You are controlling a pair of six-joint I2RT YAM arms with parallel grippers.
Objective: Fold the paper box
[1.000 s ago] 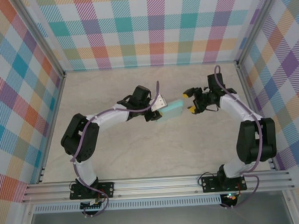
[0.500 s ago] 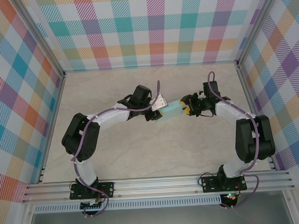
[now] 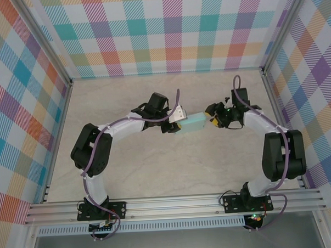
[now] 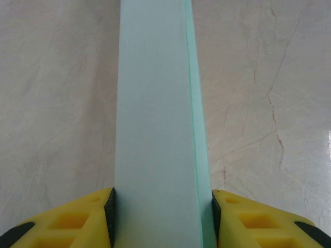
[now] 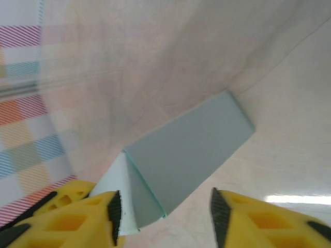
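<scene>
The paper box (image 3: 192, 122) is a pale mint, long closed-looking box held just above the table's middle. My left gripper (image 3: 175, 121) is shut on its left end; in the left wrist view the black pads press both long sides of the box (image 4: 158, 129) at the gripper (image 4: 161, 217). My right gripper (image 3: 212, 118) sits at the box's right end, open. In the right wrist view the box's grey-looking face (image 5: 191, 150) and a pale end flap (image 5: 111, 186) lie between the jaws (image 5: 163, 209). The left pad is at the flap and the right pad stands apart.
The beige marble-patterned table (image 3: 156, 168) is ringed by checked walls (image 3: 172, 30) and metal frame posts (image 3: 265, 70). Both arm bases sit on the rail (image 3: 174, 203) at the near edge.
My right gripper moved in to the box's right end, narrowed its jaws, then widened them and drew slightly back right. The left gripper kept its hold, nearly still.
</scene>
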